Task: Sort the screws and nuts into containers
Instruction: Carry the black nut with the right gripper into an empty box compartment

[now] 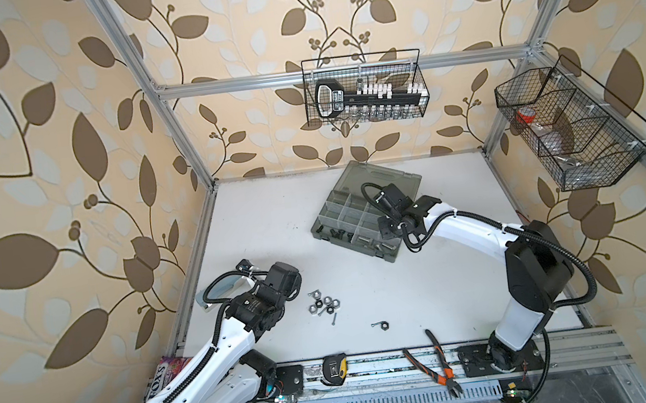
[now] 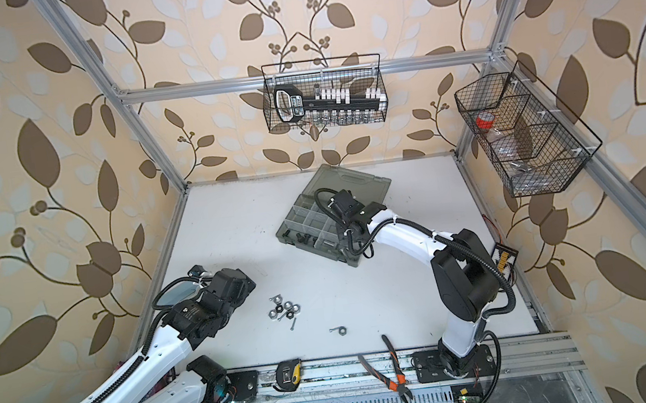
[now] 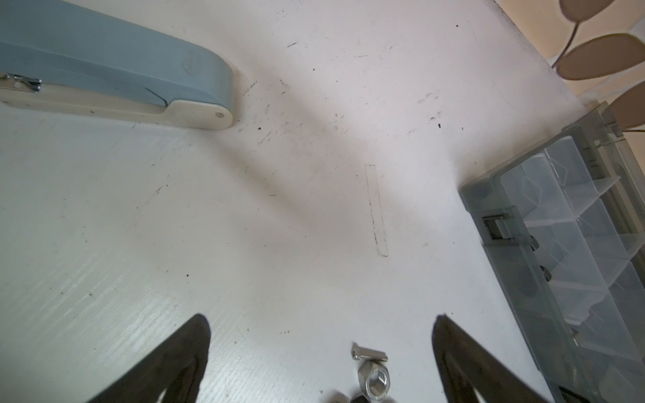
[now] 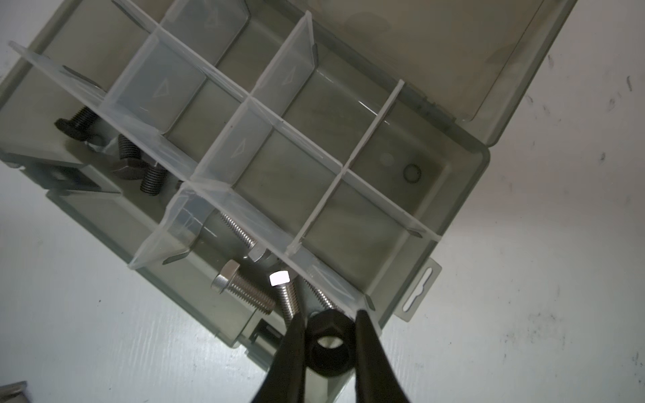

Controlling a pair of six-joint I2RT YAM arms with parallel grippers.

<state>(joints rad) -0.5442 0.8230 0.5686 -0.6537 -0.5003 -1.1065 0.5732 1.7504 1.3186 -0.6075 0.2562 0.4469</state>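
My right gripper (image 4: 330,321) is shut on a black nut (image 4: 330,343), held just over the near corner of the grey organiser box (image 4: 464,181). Below it, one compartment holds silver hex bolts (image 4: 244,288) and the adjoining one black bolts (image 4: 132,150). In both top views the open box (image 1: 376,175) (image 2: 346,181) lies at the back middle, with the right wrist above it. My left gripper (image 3: 321,328) is open, well above the table, with a silver nut (image 3: 375,378) and a tiny screw (image 3: 368,352) lying beyond its fingers. More nuts (image 1: 323,303) (image 2: 283,304) lie clustered beside the left wrist, and a lone nut (image 1: 384,324) lies nearer the front.
A light blue stapler (image 3: 115,80) (image 1: 219,292) lies at the table's left edge. Orange-handled pliers (image 1: 437,364) and a tape measure (image 1: 335,368) rest on the front rail. Black wire baskets hang on the back wall (image 1: 364,88) and the right wall (image 1: 572,126).
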